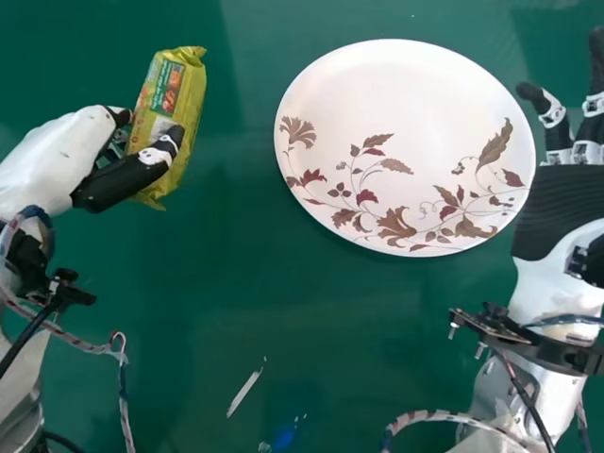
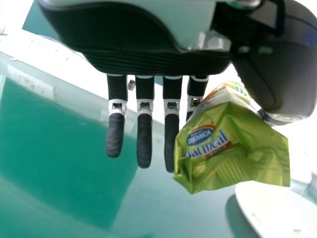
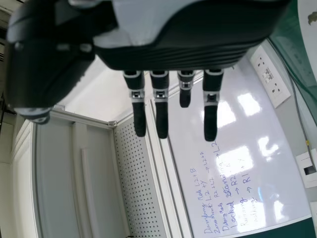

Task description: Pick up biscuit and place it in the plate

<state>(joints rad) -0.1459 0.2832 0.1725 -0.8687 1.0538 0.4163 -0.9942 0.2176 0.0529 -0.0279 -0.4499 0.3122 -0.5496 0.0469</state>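
Note:
At the head view's upper left, my left hand [image 1: 123, 179] pinches the yellow-green biscuit packet [image 1: 189, 113] between thumb and fingers, the packet standing lengthwise. In the left wrist view the biscuit packet [image 2: 218, 148] is held between the thumb and the nearest finger of my left hand [image 2: 148, 62], the other fingers hanging straight. The white plate with a leaf pattern [image 1: 396, 113] lies to the right of the packet, apart from it. Beside the plate's right side is my right hand [image 1: 566, 203], its fingers straight and holding nothing.
Both things are over a green tabletop [image 1: 236, 311]. A thin white scrap [image 1: 245, 393] lies near the front, with small bits beside it. Cables loop from both wrists. A whiteboard [image 3: 237, 163] and a wall socket [image 3: 270, 77] show in the right wrist view.

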